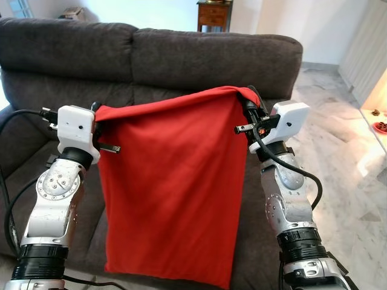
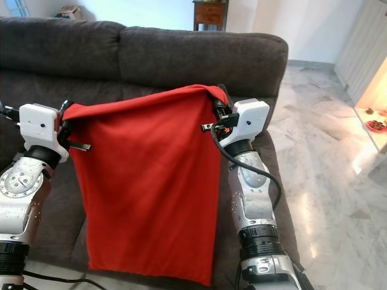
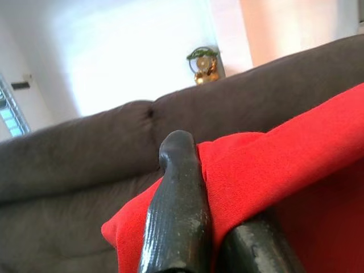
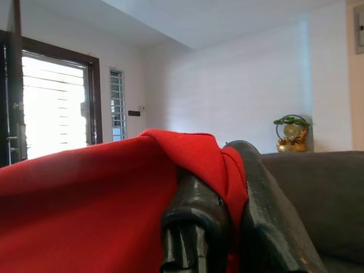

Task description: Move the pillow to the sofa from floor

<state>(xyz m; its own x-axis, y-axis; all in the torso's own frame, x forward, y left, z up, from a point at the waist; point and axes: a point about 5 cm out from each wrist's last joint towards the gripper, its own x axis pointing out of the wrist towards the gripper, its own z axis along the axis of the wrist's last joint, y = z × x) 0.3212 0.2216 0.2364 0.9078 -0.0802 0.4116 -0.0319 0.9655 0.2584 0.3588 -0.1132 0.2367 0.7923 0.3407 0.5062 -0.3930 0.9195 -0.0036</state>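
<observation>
Marble floor [image 1: 344,151], pale and glossy, runs off past the right arm, and a dark grey sofa [image 1: 181,54] with a soft, nubby weave and two plump back cushions stands straight ahead of both grippers. Between them hangs the pillow [image 1: 172,187], a flat red rectangle of matte knit cloth, limp and lightly creased, its lower edge drooping in front of the sofa seat. The left gripper [image 3: 213,227] pinches one upper corner, the red fabric squeezed between its two glossy black fingers [image 3: 176,222]. The right gripper [image 4: 236,216] clamps the other upper corner, where the cloth bunches into a fold draped over its fingers [image 4: 196,210]. The top edge sags slightly between the two holds. Beyond the sofa back stand a wooden cabinet [image 1: 214,14] and a small gold ornament [image 3: 203,64] with green leaves.
</observation>
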